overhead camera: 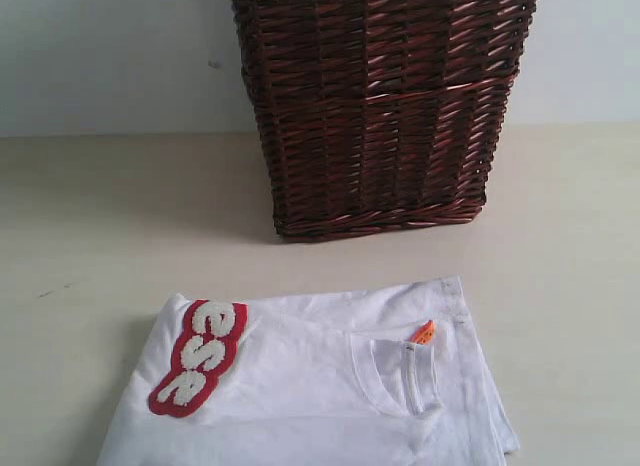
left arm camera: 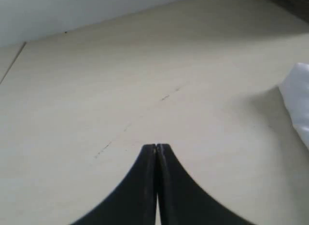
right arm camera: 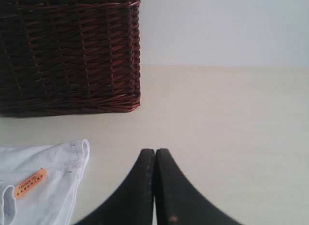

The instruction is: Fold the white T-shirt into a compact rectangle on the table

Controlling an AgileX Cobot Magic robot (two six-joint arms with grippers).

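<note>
The white T-shirt [overhead camera: 310, 386] lies folded on the table [overhead camera: 110, 236] near its front edge. Red-outlined fluffy letters [overhead camera: 200, 356] show on the folded-over left part, and the orange neck tag [overhead camera: 424, 332] sits at the collar on the right. Neither gripper appears in the exterior view. My left gripper [left arm camera: 156, 147] is shut and empty over bare table, with a corner of the T-shirt [left arm camera: 299, 99] off to one side. The black fingers of my right gripper [right arm camera: 155, 150] are pressed together too, holding nothing, beside the T-shirt's hem [right arm camera: 53, 181] and tag [right arm camera: 30, 182].
A dark brown wicker basket [overhead camera: 380, 106] with a white lace rim stands at the back of the table, just behind the shirt; the right wrist view shows the basket [right arm camera: 67, 51] as well. A pale wall runs behind the table.
</note>
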